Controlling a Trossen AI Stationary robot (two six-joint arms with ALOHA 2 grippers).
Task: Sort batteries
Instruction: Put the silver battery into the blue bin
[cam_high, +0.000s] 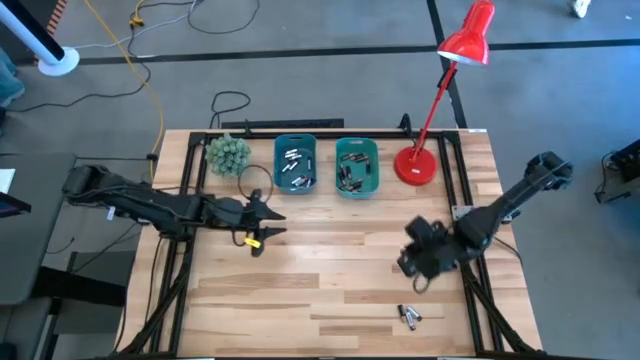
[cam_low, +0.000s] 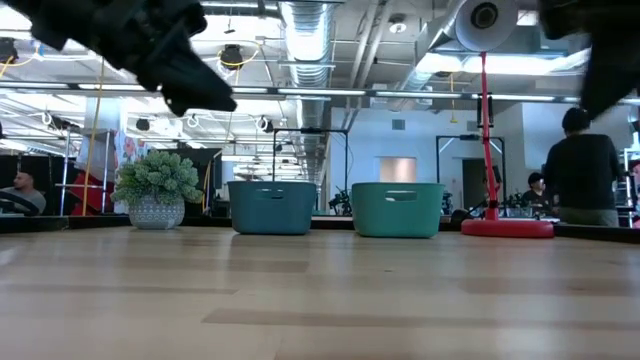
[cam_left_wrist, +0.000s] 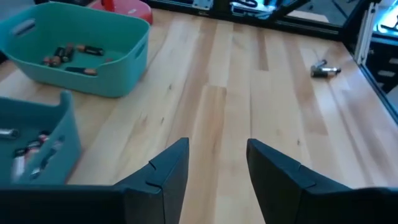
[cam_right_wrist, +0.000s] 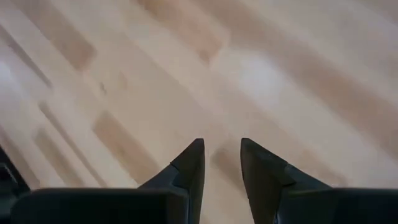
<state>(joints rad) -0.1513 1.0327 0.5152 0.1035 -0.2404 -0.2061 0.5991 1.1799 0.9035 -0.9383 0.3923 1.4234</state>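
At the lower right of the high view, loose batteries (cam_high: 409, 317) are lying on the surface (cam_high: 320, 280) — small, stiff, prone to rolling — so we are judging a mid-body grip best; right tool (cam_high: 418, 284) and left tool (cam_high: 270, 219) are both hovering spread, empty.

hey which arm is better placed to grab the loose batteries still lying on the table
Probably the right. Its gripper hovers open, empty, near the loose batteries at the front edge; the left gripper, also open, sits farther off by the blue bin.

Parted jaws over wood; 2 teal bins (cam_left_wrist: 93, 56) with batteries (cam_left_wrist: 68, 56)
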